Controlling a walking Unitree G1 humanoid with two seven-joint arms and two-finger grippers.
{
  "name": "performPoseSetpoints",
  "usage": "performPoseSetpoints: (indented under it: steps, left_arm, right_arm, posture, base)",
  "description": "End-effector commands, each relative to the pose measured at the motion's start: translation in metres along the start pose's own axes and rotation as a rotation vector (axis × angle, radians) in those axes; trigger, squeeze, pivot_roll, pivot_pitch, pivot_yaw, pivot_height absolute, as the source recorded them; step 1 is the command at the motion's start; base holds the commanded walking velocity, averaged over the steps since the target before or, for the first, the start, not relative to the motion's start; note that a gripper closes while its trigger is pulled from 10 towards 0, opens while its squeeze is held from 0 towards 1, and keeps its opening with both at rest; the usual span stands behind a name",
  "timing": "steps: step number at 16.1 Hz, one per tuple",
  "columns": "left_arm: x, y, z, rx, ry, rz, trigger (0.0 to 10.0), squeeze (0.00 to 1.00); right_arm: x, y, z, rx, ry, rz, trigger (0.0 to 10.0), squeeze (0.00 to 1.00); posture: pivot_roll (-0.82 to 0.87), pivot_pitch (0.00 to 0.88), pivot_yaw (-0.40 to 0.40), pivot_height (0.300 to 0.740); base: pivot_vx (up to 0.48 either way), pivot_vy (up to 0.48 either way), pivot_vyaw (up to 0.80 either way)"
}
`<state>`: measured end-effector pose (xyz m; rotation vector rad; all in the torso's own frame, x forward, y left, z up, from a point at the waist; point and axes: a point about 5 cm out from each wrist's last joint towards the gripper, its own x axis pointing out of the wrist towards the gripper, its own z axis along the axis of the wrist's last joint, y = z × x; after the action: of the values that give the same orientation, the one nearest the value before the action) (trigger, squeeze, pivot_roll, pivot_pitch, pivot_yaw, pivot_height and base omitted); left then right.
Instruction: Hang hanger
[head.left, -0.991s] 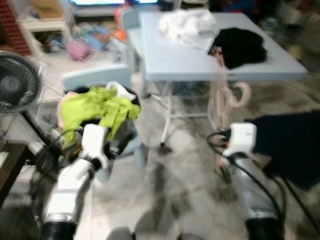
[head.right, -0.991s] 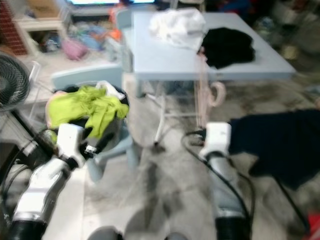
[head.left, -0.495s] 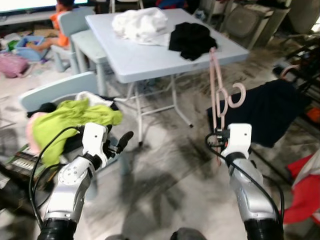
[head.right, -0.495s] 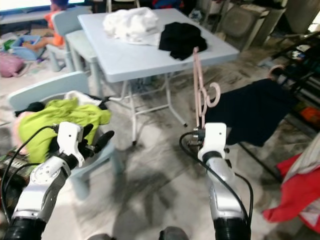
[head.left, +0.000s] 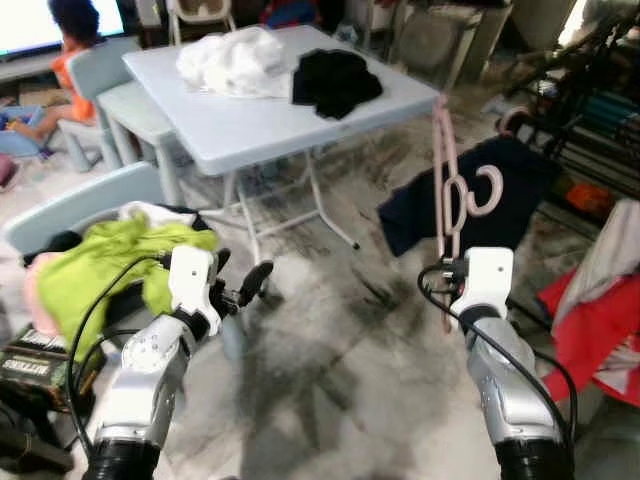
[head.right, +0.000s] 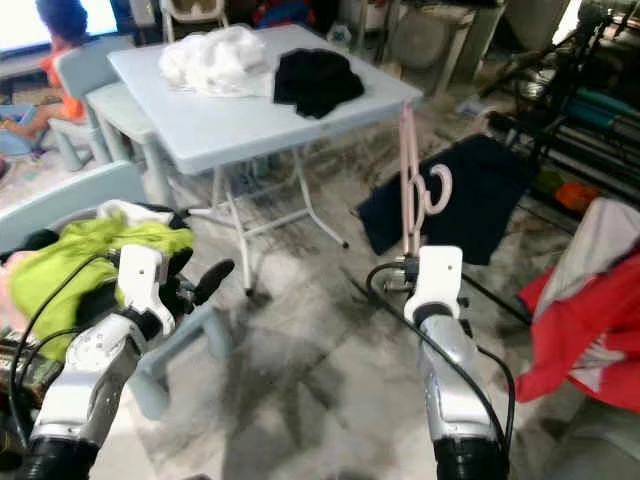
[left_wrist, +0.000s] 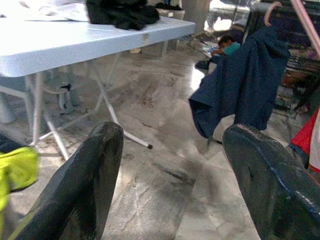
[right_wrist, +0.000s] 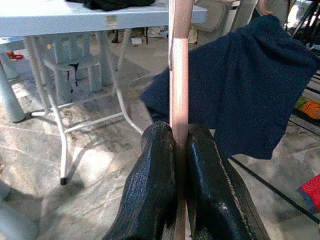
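In front of the right arm, upright: slim pink plastic hanger (head.left: 445, 190), its lower bar pinched tight between the two black fingers of the right gripper (right_wrist: 179, 150), hook curling toward the dark navy garment (head.left: 470, 195) draped on the black metal drying rack (head.left: 590, 100) just beyond. Left gripper (left_wrist: 170, 175) held forward, fingers spread wide, gripping nothing, near the lime-green cloth (head.left: 110, 265) heaped on the pale blue plastic chair (head.left: 75, 195).

Behind, a light blue folding table (head.left: 250, 115) bearing a crumpled white cloth (head.left: 232, 60) and a bundled black garment (head.left: 335, 80). Red fabric (head.left: 590, 320) hanging low at the right. A person in an orange top (head.left: 60, 60) seated on the floor at far left.

Likely risks: grip on a single thin bar, so possible swivelling or slipping of the hanger on the way to the rack; hook catching the navy garment instead of a rail; feet tangling in the red fabric or the rack's base.

Writing: white lettering on a dark box (head.left: 30, 365) low at the left, too blurred to read. No other labels legible.
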<state>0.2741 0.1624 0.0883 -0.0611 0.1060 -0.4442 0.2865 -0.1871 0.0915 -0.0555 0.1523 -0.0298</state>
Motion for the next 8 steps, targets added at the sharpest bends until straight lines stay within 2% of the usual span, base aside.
performPoseSetpoints:
  steps: [1, 5, 8]
  left_arm:
    - [0.001, -0.0008, 0.0002, 0.006, 0.003, -0.006, 10.0, 0.0]
    - [0.0016, -0.0014, 0.0003, 0.001, 0.006, -0.01, 10.0, 0.0]
    - [0.0019, -0.0026, -0.0004, 0.002, 0.011, -0.016, 10.0, 0.0]
  right_arm:
    - [0.0001, -0.0016, 0.0017, -0.003, -0.006, -0.008, 10.0, 0.0]
    - [-0.0003, -0.0007, 0.0013, -0.002, -0.005, -0.011, 10.0, 0.0]
    - [-0.0007, -0.0017, 0.0001, 0.0, 0.002, -0.019, 10.0, 0.0]
  posture:
    - [-0.05, 0.0, -0.025, 0.74]
    - [-0.05, 0.0, -0.024, 0.74]
    - [-0.05, 0.0, -0.024, 0.74]
  base:
    - [0.428, 0.0, -0.67]
    - [0.425, 0.0, -0.65]
    - [0.394, 0.274, -0.8]
